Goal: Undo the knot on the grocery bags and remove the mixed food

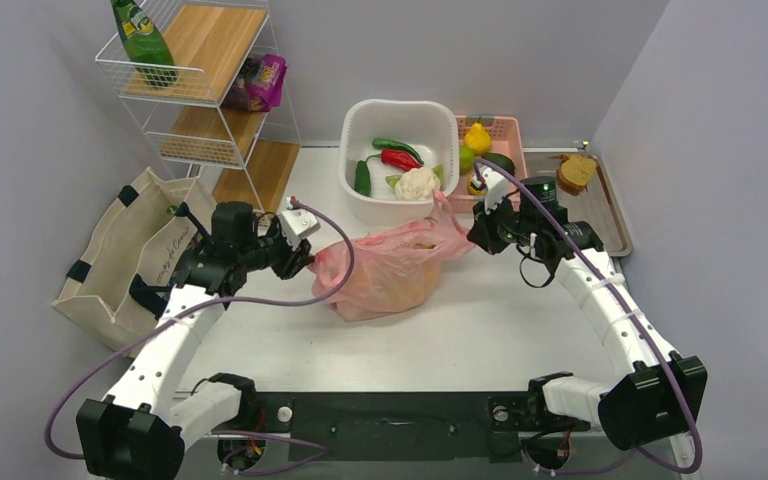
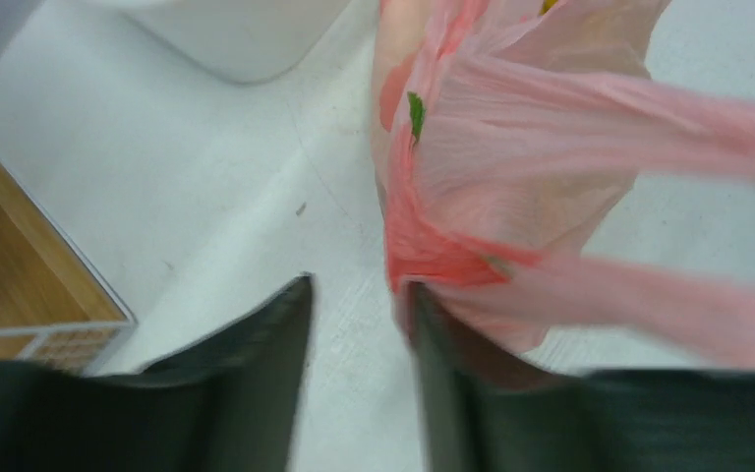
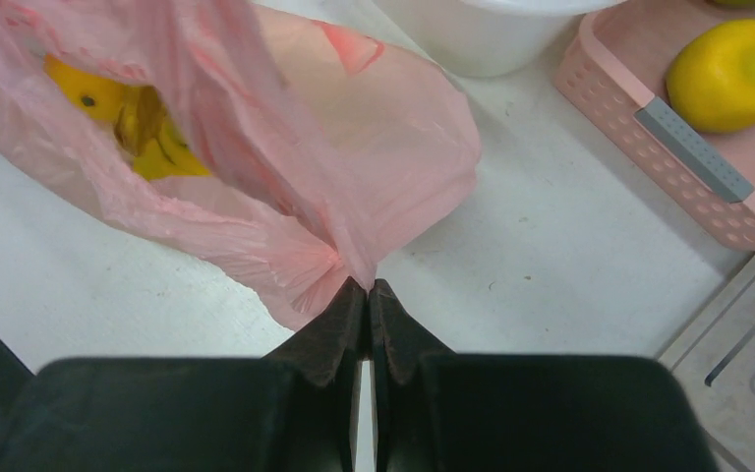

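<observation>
At the far left of the table, one beige canvas tote [image 1: 125, 262] with black straps lies slumped beside the wall. Behind it stands one wire rack [image 1: 215, 35] of three wooden shelves, with one green bottle [image 1: 143, 42] on the top shelf and one purple snack packet [image 1: 263, 82] on the level below. Next comes the left gripper [image 2: 354, 295]. Its jaws stand parted with bare table showing between them, and pink film lies against the outer finger only, so nothing is held. Centre of the table: one pink plastic bag [image 1: 390, 268], lying on its side between the two arms, its film drawn out toward each gripper. Yellow bananas [image 3: 108, 118] show through the film, though their number cannot be read, and one small green fragment [image 2: 416, 113] shows as well. The knot cannot be made out in any view. Behind the bag sits one white tub [image 1: 400, 105] holding one cauliflower [image 1: 417, 183], one red pepper [image 1: 400, 158] and two green vegetables. The right gripper [image 3: 367, 290] is clamped tight on a gathered fold of the pink plastic bag at its right-hand end. Just behind that gripper is one pink basket [image 1: 505, 122] holding two yellow fruits [image 1: 477, 137], one green fruit and one dark green item, partly hidden. At the far right is one grey tray [image 1: 615, 225] bearing one brown piece [image 1: 577, 172].
</observation>
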Robot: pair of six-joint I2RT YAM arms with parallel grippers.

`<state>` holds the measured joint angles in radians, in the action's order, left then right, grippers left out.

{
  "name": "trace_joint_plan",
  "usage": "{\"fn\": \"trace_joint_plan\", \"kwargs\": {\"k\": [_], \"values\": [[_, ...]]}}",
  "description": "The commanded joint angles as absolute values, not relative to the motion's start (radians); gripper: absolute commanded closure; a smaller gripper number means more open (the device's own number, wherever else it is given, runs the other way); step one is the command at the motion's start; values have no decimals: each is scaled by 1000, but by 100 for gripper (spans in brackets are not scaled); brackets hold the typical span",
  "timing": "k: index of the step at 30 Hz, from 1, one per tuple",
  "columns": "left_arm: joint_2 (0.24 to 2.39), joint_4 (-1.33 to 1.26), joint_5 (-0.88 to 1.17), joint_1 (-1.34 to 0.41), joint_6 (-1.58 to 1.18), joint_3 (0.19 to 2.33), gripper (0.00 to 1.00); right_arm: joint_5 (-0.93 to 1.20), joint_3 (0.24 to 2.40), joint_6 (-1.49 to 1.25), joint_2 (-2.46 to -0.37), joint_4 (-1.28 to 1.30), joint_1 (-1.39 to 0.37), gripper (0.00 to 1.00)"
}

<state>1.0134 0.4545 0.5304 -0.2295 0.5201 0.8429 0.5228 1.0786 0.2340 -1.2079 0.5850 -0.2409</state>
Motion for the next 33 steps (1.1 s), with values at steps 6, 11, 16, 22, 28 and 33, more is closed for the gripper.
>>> {"fn": "trace_joint_plan", "kwargs": {"k": [6, 11, 16, 22, 28, 33], "values": [[1164, 314, 673, -377, 324, 1213, 30, 623, 1187, 111, -1166, 456, -256, 100], [1319, 204, 619, -483, 297, 1305, 30, 632, 1208, 75, -1168, 408, -266, 100], [1493, 69, 631, -540, 260, 1347, 27, 646, 1212, 58, -1168, 379, -273, 100], [1608, -70, 664, -592, 197, 1376, 24, 643, 1198, 48, -1159, 362, -276, 100], [1642, -137, 694, -588, -79, 1418, 100, 539, 1152, 29, -1140, 362, -250, 84], [1604, -109, 594, -586, -290, 1382, 100, 400, 1085, -48, -1039, 334, -249, 39]]}}
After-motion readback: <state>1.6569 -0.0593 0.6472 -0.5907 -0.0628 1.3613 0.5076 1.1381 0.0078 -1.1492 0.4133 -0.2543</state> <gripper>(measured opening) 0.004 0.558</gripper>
